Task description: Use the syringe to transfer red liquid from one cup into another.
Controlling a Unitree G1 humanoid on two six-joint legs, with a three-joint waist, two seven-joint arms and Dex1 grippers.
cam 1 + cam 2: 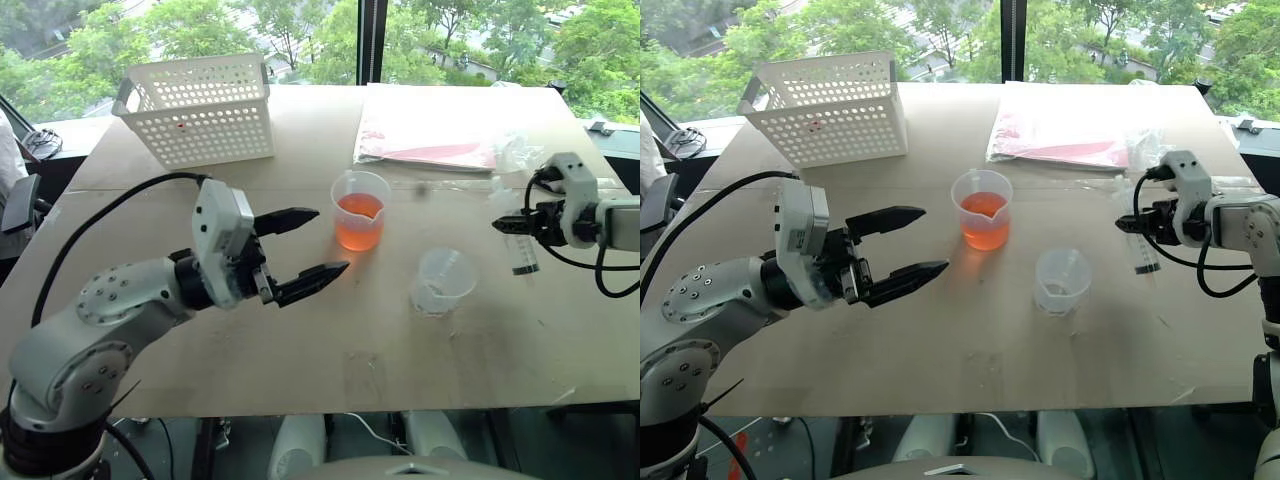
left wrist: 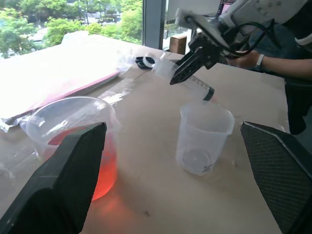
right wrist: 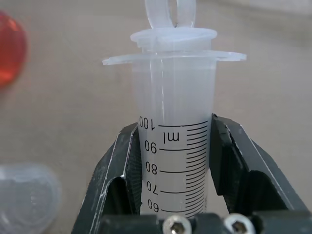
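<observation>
The syringe (image 1: 523,250) hangs nozzle down over the table's right side, with my right gripper (image 1: 512,225) shut on its clear barrel (image 3: 175,146). Its plunger is pushed in, with the white ring end past the flange. The taller beaker (image 1: 360,208) stands mid-table and holds red liquid (image 1: 358,228) in its lower half. The smaller cup (image 1: 443,280) stands between the beaker and the syringe and looks empty. My left gripper (image 1: 320,246) is open, hovering left of the beaker and pointing at it, with nothing between its fingers.
A white perforated basket (image 1: 200,110) sits at the back left. A plastic bag with a pink sheet (image 1: 440,130) lies at the back right, near crumpled clear wrap (image 1: 518,152). A person's arm (image 2: 253,59) shows beyond the table's right edge.
</observation>
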